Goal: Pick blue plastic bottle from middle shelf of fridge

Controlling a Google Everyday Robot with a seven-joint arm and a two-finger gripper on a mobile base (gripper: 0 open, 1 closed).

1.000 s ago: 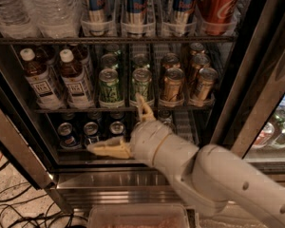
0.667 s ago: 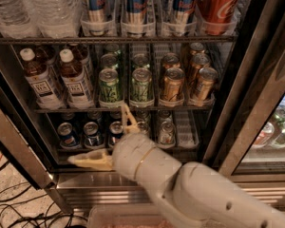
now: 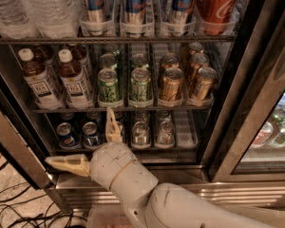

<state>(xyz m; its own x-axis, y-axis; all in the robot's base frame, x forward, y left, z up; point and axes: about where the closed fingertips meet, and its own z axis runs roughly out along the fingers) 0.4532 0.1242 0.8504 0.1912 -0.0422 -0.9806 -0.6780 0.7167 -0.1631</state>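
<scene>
Camera view: the gripper (image 3: 80, 137) hangs splayed wide and empty below the middle shelf (image 3: 133, 109) — rising carelessly, a finger could catch it or topple the blue plastic bottle (image 3: 75, 82).

Red can (image 3: 217, 3), top shelf (image 3: 133, 40), right end: white Coca-Cola script, partly in view. Tea bottles (image 3: 75, 82), middle shelf (image 3: 147, 109), left: white labels with dark print, wording illegible. Green cans (image 3: 108, 85), gold cans (image 3: 171, 84), blue cans (image 3: 135, 4): lettering illegible. Gripper (image 3: 80, 137): fingers spread wide, low before the lowest rack, left of centre.
</scene>
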